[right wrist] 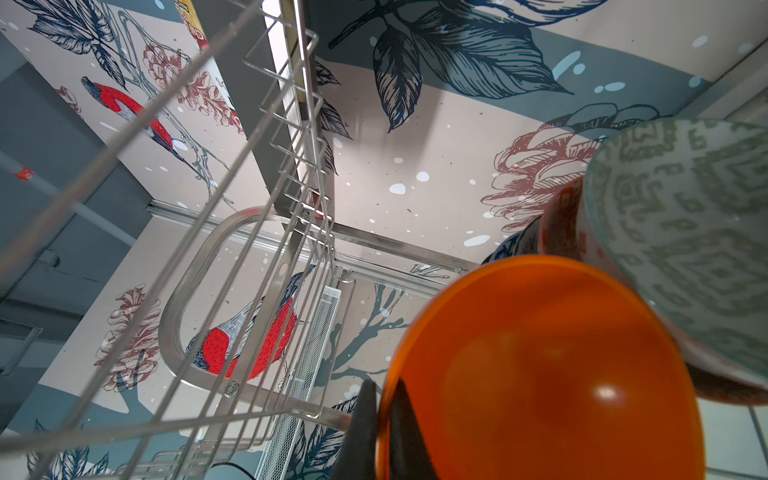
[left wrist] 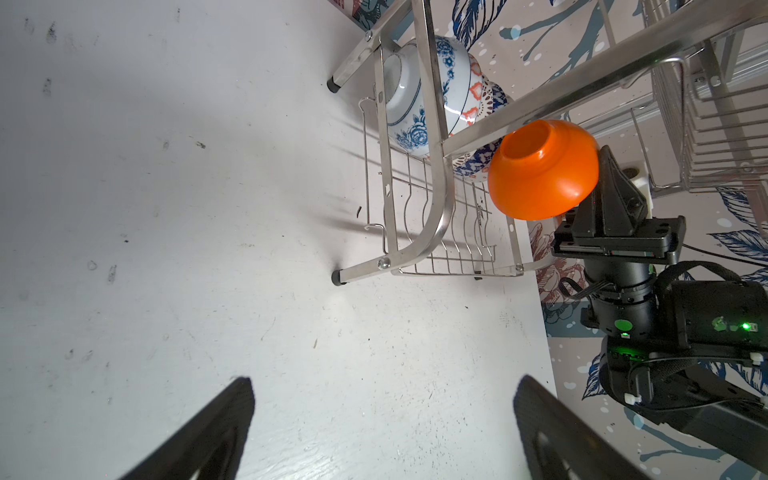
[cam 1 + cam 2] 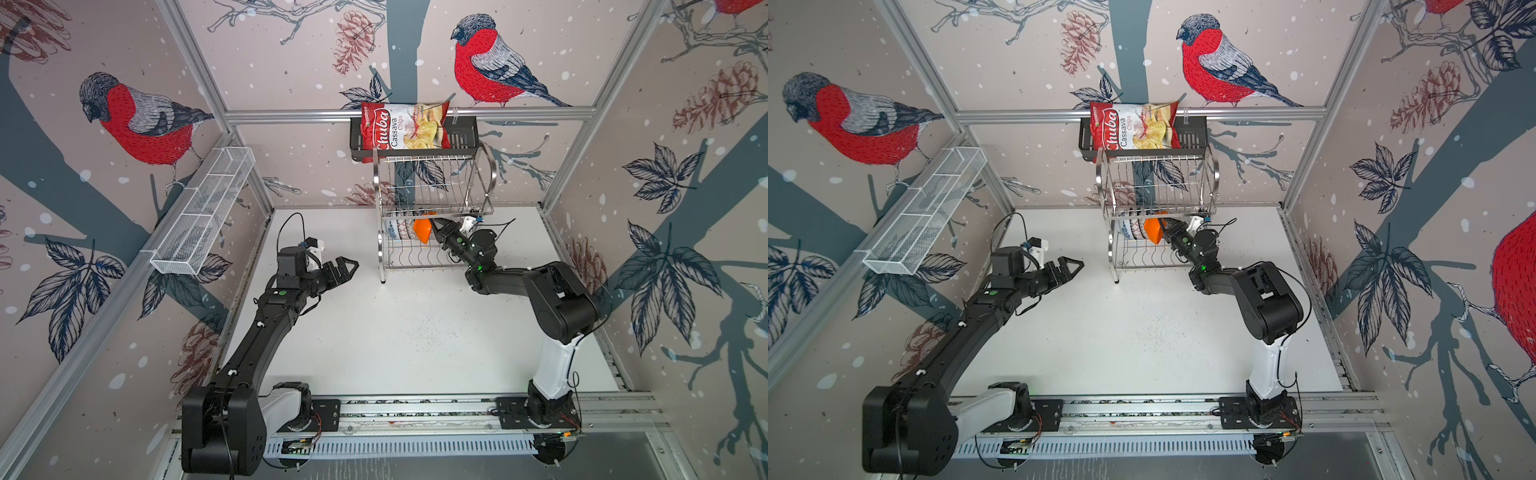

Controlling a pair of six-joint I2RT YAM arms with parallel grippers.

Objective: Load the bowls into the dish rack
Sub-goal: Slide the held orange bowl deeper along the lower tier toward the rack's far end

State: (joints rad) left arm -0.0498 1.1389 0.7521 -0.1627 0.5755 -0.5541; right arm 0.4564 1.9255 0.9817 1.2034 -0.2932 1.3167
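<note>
The steel-wire dish rack (image 3: pixel 432 183) (image 3: pixel 1154 183) (image 2: pixel 440 199) (image 1: pixel 291 166) stands at the back of the table. My right gripper (image 3: pixel 434 226) (image 3: pixel 1165 226) (image 1: pixel 382 399) is shut on the rim of the orange bowl (image 3: pixel 423 230) (image 3: pixel 1152 230) (image 2: pixel 540 174) (image 1: pixel 540 374), held on edge inside the lower tier. Beside it stand a grey-green patterned bowl (image 1: pixel 685 232), a blue-and-white bowl (image 2: pixel 473 164), a red-white bowl (image 2: pixel 473 99) and a blue-floral bowl (image 2: pixel 415 95). My left gripper (image 3: pixel 351 266) (image 3: pixel 1077 266) (image 2: pixel 382 386) hovers open and empty left of the rack.
A black shelf (image 3: pixel 461 139) with a chips bag (image 3: pixel 405 124) hangs on the back wall just above the rack. A long white mesh basket (image 3: pixel 203 208) is fixed to the left wall. The white table (image 3: pixel 395 332) stretches in front of the rack.
</note>
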